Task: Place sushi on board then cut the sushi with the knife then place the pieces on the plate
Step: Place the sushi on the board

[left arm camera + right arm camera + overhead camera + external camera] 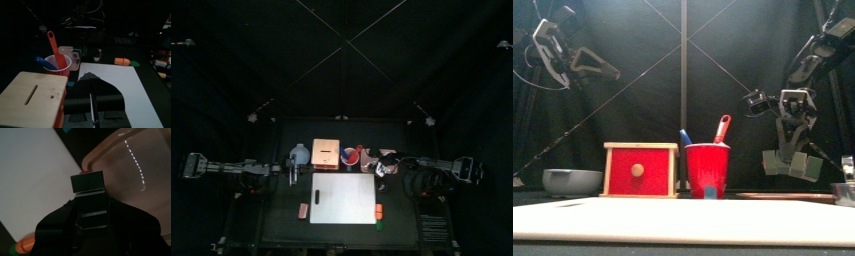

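Aslant, red knife (723, 128) in red cup (708, 170)

Wood box (33, 95) matt; red cup (708, 170) glossy plast.; white board (345, 198) smooth, matt.

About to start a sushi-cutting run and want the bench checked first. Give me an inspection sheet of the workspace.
Surface: black table, no spills seen.
Job's things: white cutting board bare; red cup holds blue knife and red knife; pink tray at right; sushi not made out.
Clutter: wooden box, blue-grey bowl behind board; orange toy, green toy right of it, pinkish toy left.
Grippers: left gripper raised at left; right gripper over tray's rim.
Cables: some seen by the arms.
Surroundings: black curtains.
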{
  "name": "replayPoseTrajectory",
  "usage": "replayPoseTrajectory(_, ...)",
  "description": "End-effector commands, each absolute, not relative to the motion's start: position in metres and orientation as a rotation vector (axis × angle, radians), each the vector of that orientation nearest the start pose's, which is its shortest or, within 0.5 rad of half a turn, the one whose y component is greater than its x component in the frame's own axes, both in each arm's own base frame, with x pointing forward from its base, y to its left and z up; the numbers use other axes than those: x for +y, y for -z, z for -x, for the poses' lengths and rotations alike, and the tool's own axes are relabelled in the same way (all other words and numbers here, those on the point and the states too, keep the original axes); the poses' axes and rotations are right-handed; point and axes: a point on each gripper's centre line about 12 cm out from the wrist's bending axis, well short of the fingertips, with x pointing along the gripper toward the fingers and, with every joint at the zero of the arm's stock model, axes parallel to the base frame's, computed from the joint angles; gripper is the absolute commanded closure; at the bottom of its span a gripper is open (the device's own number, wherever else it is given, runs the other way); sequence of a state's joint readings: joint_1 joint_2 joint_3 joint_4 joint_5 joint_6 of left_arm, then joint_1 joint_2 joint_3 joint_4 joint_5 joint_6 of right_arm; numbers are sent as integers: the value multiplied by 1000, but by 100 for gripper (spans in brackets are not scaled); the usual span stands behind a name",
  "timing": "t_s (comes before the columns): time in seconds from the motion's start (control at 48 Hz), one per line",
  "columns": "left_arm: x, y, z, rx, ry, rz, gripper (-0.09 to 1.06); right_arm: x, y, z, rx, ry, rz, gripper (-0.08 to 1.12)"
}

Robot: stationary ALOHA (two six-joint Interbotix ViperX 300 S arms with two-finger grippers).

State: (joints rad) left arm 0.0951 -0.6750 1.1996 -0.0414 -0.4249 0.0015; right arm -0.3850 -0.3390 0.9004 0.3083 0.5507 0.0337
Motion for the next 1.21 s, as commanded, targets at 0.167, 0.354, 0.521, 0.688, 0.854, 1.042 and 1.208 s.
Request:
replayPoseTrajectory(0.167,27,-237,-235,95,-124,40,99,-51,-197,-278,869,367,-681,42)
replayPoseTrajectory(0.354,26,-232,-233,107,-123,41,99,-24,-191,-291,830,365,-770,42)
replayPoseTrajectory(0.521,27,-226,-231,125,-129,40,99,-5,-184,-305,801,378,-862,42)
replayPoseTrajectory(0.688,28,-225,-230,127,-133,39,99,7,-180,-327,790,409,-945,42)
replayPoseTrajectory(0.854,29,-225,-230,130,-138,41,99,15,-180,-352,788,453,-1020,42)
replayPoseTrajectory(1.042,29,-223,-229,142,-138,42,99,24,-178,-375,827,551,-1100,42)
replayPoseTrajectory(1.208,29,-223,-229,142,-137,39,99,37,-179,-386,853,658,-1173,42)
